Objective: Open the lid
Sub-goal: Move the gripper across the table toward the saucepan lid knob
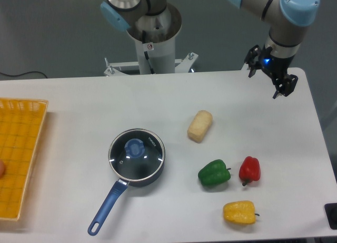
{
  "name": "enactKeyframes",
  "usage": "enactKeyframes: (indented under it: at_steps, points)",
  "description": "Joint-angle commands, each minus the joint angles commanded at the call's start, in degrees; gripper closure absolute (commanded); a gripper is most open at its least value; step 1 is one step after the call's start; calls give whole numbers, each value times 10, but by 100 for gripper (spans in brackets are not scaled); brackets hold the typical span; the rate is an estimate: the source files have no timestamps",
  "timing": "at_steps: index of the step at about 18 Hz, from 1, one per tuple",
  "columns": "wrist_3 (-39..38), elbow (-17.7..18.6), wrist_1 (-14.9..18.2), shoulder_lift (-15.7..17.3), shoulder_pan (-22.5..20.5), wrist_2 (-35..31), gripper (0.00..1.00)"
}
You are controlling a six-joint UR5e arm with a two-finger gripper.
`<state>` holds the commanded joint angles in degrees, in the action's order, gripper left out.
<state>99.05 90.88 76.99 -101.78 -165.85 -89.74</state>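
Observation:
The lid [138,154] is a round clear glass disc with a metal rim and a blue centre knob. It sits closed on the dark blue saucepan [156,172] at the middle left of the table, and the pan's long handle [107,207] points toward the front left. My gripper [263,86] hangs at the far right back corner of the table, well away from the lid. Its jaws stand apart and hold nothing.
A yellow basket [21,153] lies at the left edge. A pale bread roll [200,126] lies right of the pan. A green pepper [214,173], a red pepper [249,169] and a yellow pepper [239,212] lie at the front right. The robot base [152,42] stands behind the table.

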Motion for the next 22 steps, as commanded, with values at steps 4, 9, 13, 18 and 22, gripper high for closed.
enactKeyframes:
  at_steps: [4, 9, 13, 18, 22]
  points:
    - [0, 0, 1, 2, 3, 2, 0]
    - [-2, 19, -3, 3, 11, 4, 0]
    - [-4, 39, -39, 11, 10, 20, 0]
    - [-45, 65, -44, 31, 27, 29, 0]
    - [-67, 69, -45, 31, 56, 30, 0]
